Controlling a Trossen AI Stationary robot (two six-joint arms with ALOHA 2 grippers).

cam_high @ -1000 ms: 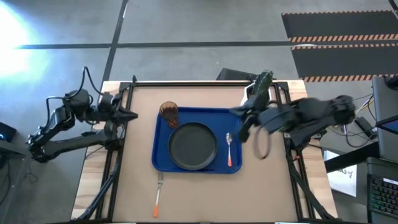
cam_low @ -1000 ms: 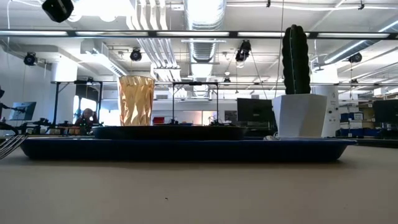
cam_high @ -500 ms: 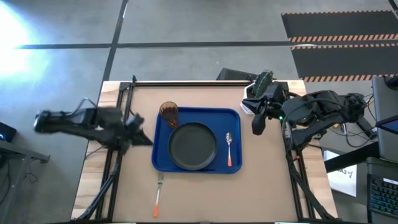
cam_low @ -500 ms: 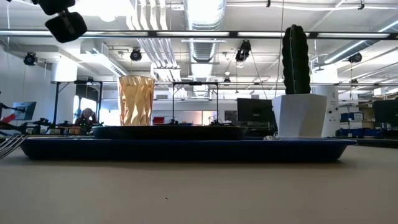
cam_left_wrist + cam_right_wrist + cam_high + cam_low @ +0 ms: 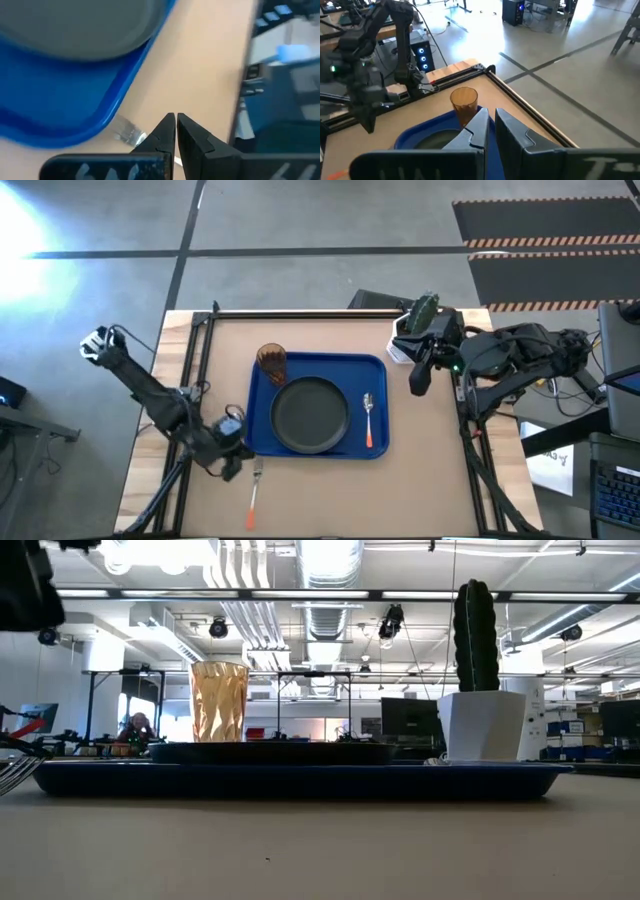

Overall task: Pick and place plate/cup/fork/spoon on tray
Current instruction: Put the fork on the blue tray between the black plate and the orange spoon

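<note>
The left gripper (image 5: 232, 467), fingers pressed together and holding nothing, hangs just beside the tray's (image 5: 258, 442) near left corner, and the fork (image 5: 255, 490) lies on the bare table just to its right. The fork's long axis runs toward the tray, tines nearest it, orange handle pointing away. The right gripper (image 5: 418, 381), slightly open and empty, waits well apart beyond the tray's far right side, so the left arm is the nearer 1 of the 2.
</note>
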